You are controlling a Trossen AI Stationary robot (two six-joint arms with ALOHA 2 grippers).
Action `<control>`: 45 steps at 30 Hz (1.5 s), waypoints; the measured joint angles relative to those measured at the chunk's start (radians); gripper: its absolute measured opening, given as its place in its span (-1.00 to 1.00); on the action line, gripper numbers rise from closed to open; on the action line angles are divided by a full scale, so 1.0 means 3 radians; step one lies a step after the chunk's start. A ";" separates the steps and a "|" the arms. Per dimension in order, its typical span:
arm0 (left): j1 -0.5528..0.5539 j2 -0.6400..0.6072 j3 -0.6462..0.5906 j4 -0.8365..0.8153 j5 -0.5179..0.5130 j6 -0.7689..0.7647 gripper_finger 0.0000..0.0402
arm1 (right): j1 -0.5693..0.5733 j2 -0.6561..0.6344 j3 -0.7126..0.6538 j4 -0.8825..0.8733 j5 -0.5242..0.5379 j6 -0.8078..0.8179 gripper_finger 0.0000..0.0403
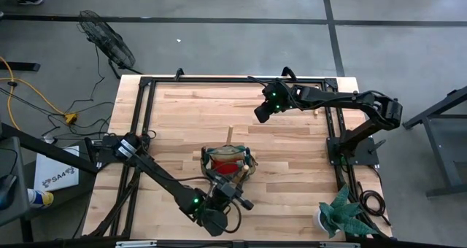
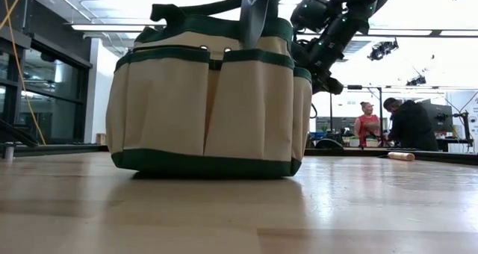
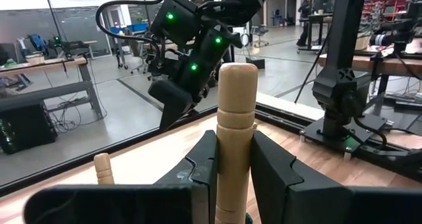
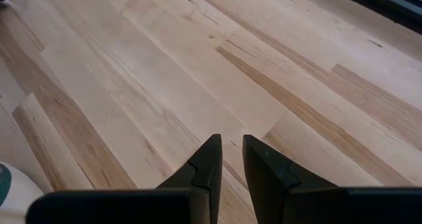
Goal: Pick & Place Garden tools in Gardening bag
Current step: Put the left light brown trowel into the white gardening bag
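Colours on the counter [image 1: 190, 109].
Pale wood planks with darker grain streaks; bag [image 2: 205, 108] beige with dark green trim and base band, red item [image 1: 227, 167] inside; tool handle [image 3: 235, 138] light tan wood; plant [image 1: 344, 213] green in white pot; arms black with green lights.

The gardening bag [image 1: 229, 163], round, beige with green trim and outer pockets, stands upright on the tabletop [image 1: 292, 153] just ahead of the left tool [image 3: 234, 178]. Red and metal items show inside it. A wooden tool handle [image 3: 235, 138] stands upright, clamped between the left tool's fingers [image 3: 201, 168].
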 joint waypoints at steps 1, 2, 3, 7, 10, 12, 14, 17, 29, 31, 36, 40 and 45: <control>-0.0006 0.0000 0.0000 -0.0016 0.0000 0.0000 -0.73 | 0.0001 0.0000 0.0000 0.0002 0.0000 0.0001 -0.73; -0.0010 0.0000 0.0000 -0.0022 0.0000 0.0003 -0.73 | 0.0001 0.0000 0.0000 0.0005 0.0000 0.0001 -0.73; -0.0021 0.0000 0.0000 -0.0022 0.0000 0.0020 -0.73 | 0.0000 0.0000 0.0000 0.0006 0.0000 0.0001 -0.73; -0.0021 0.0000 0.0000 0.0008 -0.0001 0.0171 -0.73 | 0.0000 0.0000 0.0000 0.0044 -0.0012 0.0060 -0.73; -0.0022 0.0000 0.0000 0.0019 -0.0003 0.0219 -0.73 | 0.0000 0.0000 0.0000 0.0051 -0.0120 0.0363 -0.73; -0.0022 0.0000 0.0000 0.0022 -0.0001 0.0219 -0.73 | 0.0001 0.0000 0.0000 0.0074 -0.0136 0.0497 -0.73; -0.0022 0.0000 -0.0001 0.0107 -0.0004 0.0245 -0.73 | 0.0001 0.0000 0.0000 0.0096 -0.0136 0.0631 -0.73; -0.0022 -0.0011 -0.0001 0.0329 -0.0006 0.0502 -0.73 | 0.0001 0.0000 0.0000 0.0164 -0.0129 0.0739 -0.73; -0.0021 -0.0024 0.0000 0.1210 -0.0008 0.1388 -0.73 | -0.0075 -0.0029 0.0000 0.0322 -0.1412 0.1103 -0.73; -0.0021 -0.0024 0.0000 0.1268 -0.0009 0.1389 -0.73 | -0.0080 -0.0143 -0.0003 0.0218 -0.1659 0.0829 -0.73; 0.0007 -0.0027 0.0064 0.1302 0.0001 0.1451 -0.73 | 0.0102 -0.0770 -0.0003 -0.0503 -0.0982 0.0523 -0.80; 0.0078 -0.0027 0.0261 0.1310 -0.0001 0.1727 -0.73 | 0.0609 -0.1443 -0.0001 -0.0656 -0.0055 0.0662 -0.85; 0.0217 -0.0027 0.0429 0.1307 -0.0003 0.2031 -0.73 | 0.1541 -0.1920 0.0001 -0.0251 0.0997 0.0786 -0.87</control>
